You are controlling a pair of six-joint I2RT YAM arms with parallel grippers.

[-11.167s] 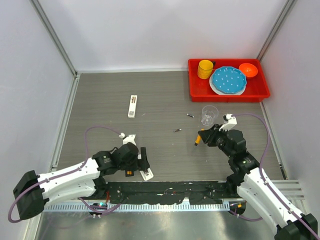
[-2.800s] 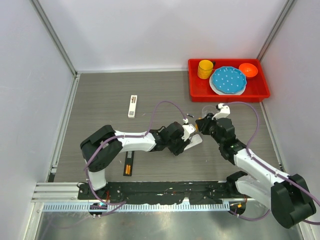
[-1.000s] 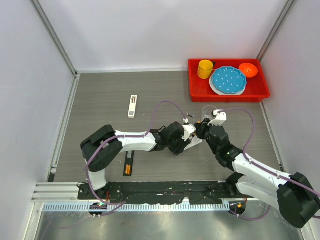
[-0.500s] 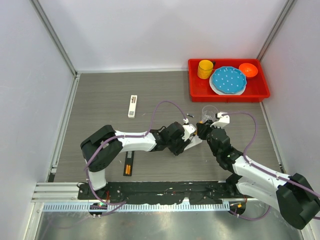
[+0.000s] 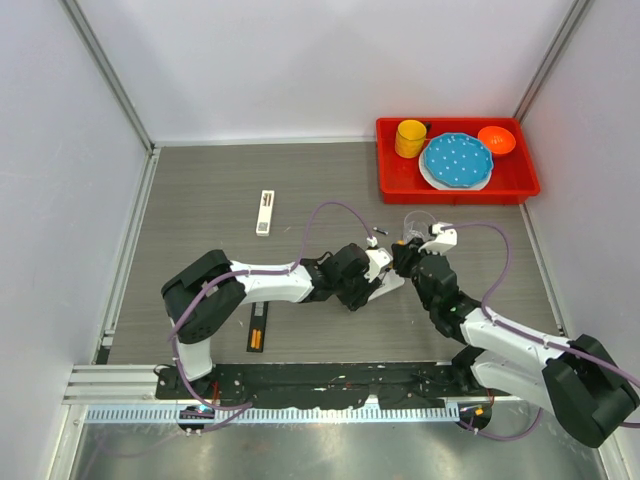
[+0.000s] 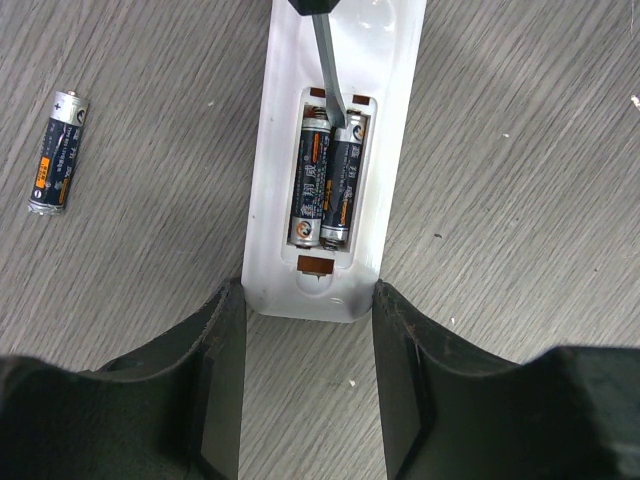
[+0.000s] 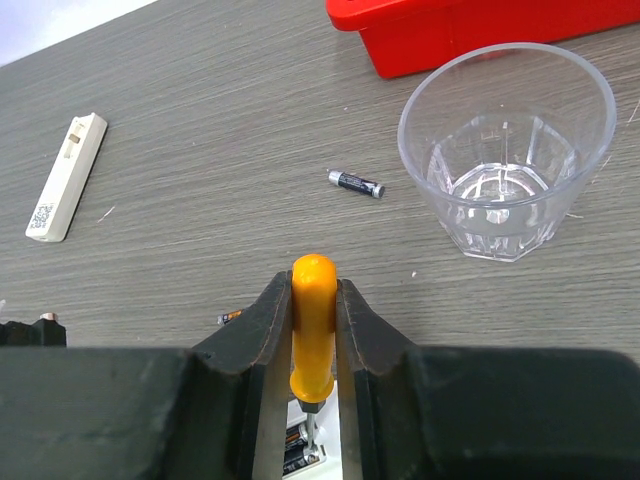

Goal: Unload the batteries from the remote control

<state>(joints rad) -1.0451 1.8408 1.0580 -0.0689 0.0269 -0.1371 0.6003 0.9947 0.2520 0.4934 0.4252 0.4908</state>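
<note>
The left hand [image 6: 310, 330] clamps the left end of the white remote [image 6: 400, 110] to steady it on the worktop [image 6: 520, 200], while the right hand [image 7: 314, 300], clenched on the orange-handled screwdriver [image 7: 313, 275], puts its blade against the two batteries [image 6: 325, 185] lying in the open compartment, apparently to lever one out.

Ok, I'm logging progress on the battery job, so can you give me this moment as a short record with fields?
remote: white, back open, near end gripped between the left fingers
batteries: two, side by side in the compartment
screwdriver: orange handle clamped in the right fingers, tip at the cells' far end
loose battery: lying on the table beside the remote
clear cup: upright, beyond the screwdriver
</note>
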